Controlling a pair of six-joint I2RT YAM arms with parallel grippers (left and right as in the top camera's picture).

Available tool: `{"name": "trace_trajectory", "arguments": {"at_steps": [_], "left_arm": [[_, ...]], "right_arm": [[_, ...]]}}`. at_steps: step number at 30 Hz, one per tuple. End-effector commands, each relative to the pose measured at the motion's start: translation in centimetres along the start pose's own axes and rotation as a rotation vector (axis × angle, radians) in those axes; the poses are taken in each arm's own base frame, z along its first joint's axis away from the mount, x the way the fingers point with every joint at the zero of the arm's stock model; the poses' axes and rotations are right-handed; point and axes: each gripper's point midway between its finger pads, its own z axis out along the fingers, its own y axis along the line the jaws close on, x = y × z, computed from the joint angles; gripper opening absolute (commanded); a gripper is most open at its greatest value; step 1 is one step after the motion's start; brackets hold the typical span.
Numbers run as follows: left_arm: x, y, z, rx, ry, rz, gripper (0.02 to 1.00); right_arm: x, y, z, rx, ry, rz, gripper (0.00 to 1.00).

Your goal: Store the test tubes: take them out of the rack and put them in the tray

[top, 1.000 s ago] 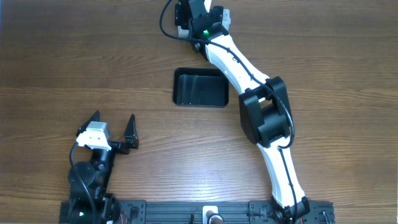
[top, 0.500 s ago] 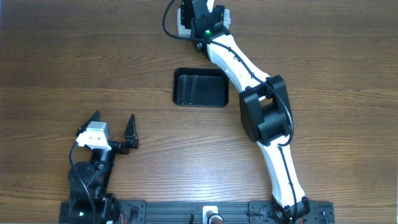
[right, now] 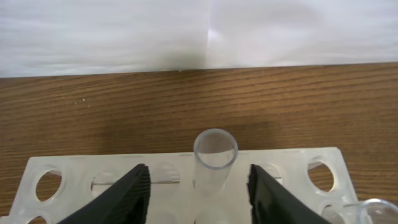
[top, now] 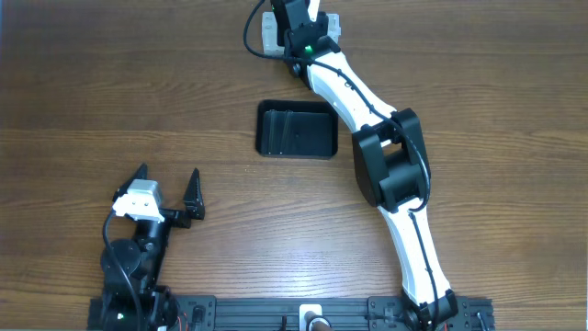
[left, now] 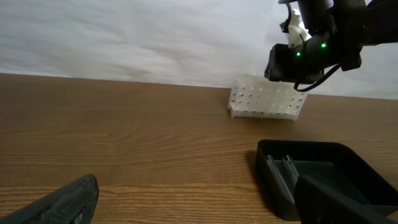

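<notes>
Straddling a tube point(right: 215, 151) upright in the rack point(right: 62, 169): right gripper point(right: 198, 179), fingers spread, clear of tube | left gripper point(top: 168, 175): spread, well apart from rack | tray point(top: 260, 131): near rack, arm-base side

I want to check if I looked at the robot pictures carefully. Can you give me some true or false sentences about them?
1. The right gripper is at the white rack. True.
2. A test tube stands upright in the rack, between the right gripper's open fingers. True.
3. The left gripper holds a test tube. False: it is open and empty, far from the rack.
4. The tray is white. False: it is black.
5. The rack sits inside the tray. False: they stand apart on the table.
</notes>
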Motion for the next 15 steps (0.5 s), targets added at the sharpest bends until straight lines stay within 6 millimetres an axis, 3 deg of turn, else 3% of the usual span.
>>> {"name": "trace_trajectory", "arguments": {"at_steps": [1,15], "left_arm": [[0.14,-0.06,-0.02,0.007,0.001,0.011,1.0],[0.14,-0.06,-0.02,0.007,0.001,0.011,0.998]], "right_arm": [[-1.02,-0.86,0.24,0.039,-0.03,0.006,0.441],[-1.16,-0.88,0.23,0.041,-0.036,-0.005,0.268]]}}
